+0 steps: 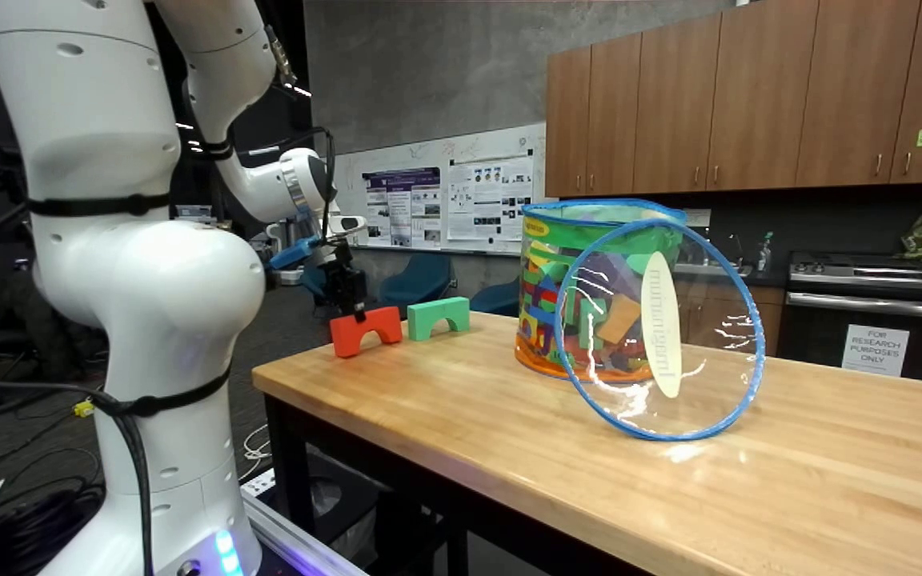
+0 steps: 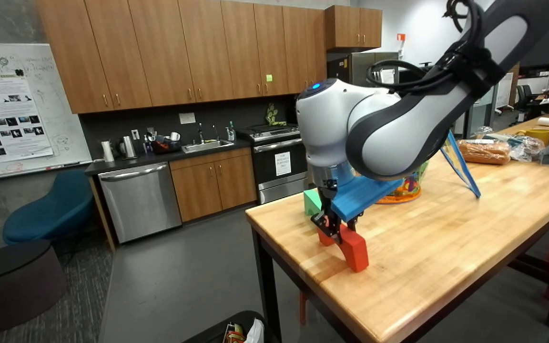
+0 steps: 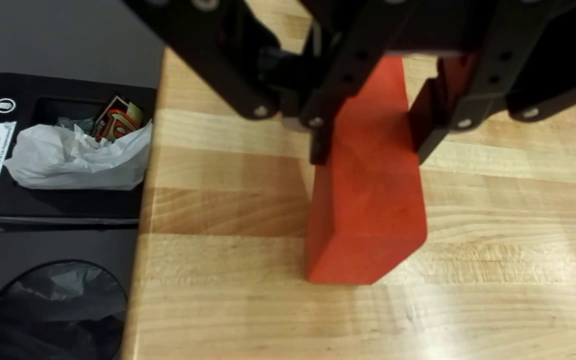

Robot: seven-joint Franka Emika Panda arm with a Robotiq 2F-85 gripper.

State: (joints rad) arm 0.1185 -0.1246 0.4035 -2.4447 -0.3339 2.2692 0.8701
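Claw (image 3: 369, 145) and red arch block (image 1: 371, 321) sit leftmost in an exterior view, well left of the clear block tub (image 1: 561, 234). The claw stands partly open, its fingers (image 3: 320, 145) against both long sides of the red arch block in the wrist view; that reads as a grip across the thickness. Both feet of the block appear to rest on the bench (image 1: 461, 400), toward the end away from the tub. It looks like foam, so I expect it to be light, unlikely to break, stiff enough to keep its shape yet soft enough to dent under a hard squeeze. Its dull skin should not slip much. The flat sides over the middle of the span seem the best hold: balanced, with no leg left to swing. Next, left of the tub and nearer to it, a green arch block (image 1: 437, 312) stands on its feet. Then comes the tub itself, upright, coloured blocks (image 1: 545, 308) showing through its wall. Last, a round clear lid (image 1: 661, 328) with a blue rim stands on edge, overlapping the tub's right side; whether they touch I cannot tell.
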